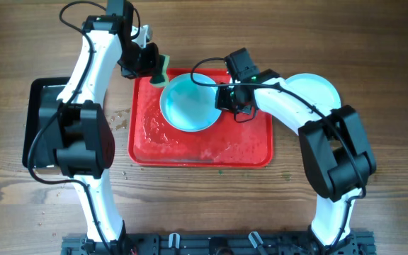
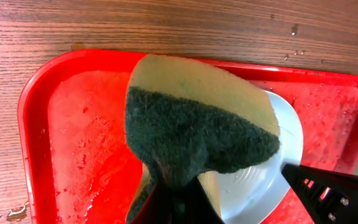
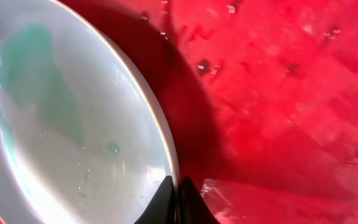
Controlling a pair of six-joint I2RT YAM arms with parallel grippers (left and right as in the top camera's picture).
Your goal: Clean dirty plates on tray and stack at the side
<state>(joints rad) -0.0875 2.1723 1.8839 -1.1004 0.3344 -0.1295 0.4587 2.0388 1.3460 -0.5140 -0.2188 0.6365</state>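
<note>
On the red tray [image 1: 253,152], 1 aqua plate [image 1: 186,106] lay toward the far side, and both arms were at it. The right gripper [image 1: 227,95] was clenched on the plate's right rim, the edge pinched between its fingertips. From the shadow under it, that side looked slightly raised off the tray, though I could not be sure. The left gripper [image 1: 154,65] grasped a sponge [image 2: 197,124], green scouring face toward the jaws, at the plate's far-left rim. From those jaws the plate's open face ran rightward and back toward the robot. A teal smear [image 3: 39,81] showed in the bowl, so the left arm seemed the one to sweep inward. Another plate [image 1: 314,88] sat on the table just right of the tray.
</note>
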